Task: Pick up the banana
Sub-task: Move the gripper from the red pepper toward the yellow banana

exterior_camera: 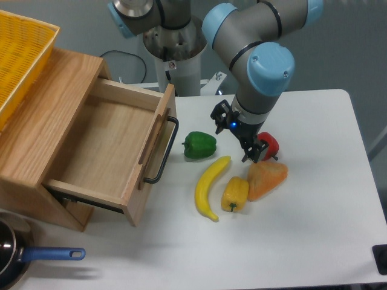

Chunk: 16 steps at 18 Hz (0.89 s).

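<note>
Banana (209,188) lies on table (314,229); tool (252,151) above, opening unclear, nothing visibly held.

banana (210,187) flat on the surface (314,241), untouched

Long, slim, curved, smooth bright yellow, both ends tapered. Lies diagonally: far tip points up-right at roughly scene centre, near tip hooks toward the lower right. Convex side faces left, toward the open wooden drawer (115,151). Green pepper (199,145) sits just beyond its far end, apart from it. Yellow pepper (235,194) is just to its right, close but with a thin gap visible. Nothing rests on it; full length is in view, no occlusion.
</note>
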Tool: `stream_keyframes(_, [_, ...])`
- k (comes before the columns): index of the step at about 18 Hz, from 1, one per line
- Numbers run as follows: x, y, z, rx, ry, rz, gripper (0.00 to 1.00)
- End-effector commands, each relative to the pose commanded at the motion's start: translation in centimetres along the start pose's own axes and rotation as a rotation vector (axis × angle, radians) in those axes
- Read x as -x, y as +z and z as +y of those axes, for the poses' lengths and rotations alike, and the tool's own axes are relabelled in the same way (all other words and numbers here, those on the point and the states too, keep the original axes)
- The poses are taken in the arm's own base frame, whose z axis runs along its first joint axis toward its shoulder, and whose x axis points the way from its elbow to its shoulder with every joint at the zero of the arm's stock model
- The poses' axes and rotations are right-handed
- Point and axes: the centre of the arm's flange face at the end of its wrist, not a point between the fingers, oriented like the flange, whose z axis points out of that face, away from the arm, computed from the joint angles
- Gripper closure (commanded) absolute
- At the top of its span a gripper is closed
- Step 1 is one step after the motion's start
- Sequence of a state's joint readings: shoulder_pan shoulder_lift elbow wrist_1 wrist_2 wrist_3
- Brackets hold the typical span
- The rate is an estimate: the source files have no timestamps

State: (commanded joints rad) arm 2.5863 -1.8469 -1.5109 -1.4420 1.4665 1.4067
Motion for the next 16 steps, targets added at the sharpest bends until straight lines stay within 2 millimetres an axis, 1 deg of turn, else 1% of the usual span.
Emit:
stream_keyframes(5, [0.1,0.0,-0.3,-0.014,0.0,0.0,0.0])
stream_keyframes(6, [-0.5,1.2,-0.3,-0.011,-0.007,0.012,0.0])
stream_keyframes(8, [-0.6,2.0,-0.2,-0.016,-0.004,-0.012,0.0])
stream_keyframes(14, [-0.6,2.7,-0.6,-0.019,-0.132,-0.011,0.0])
stream_keyframes(16, [-0.8,2.9,-1.2,-0.031,-0.135,-0.005,0.0])
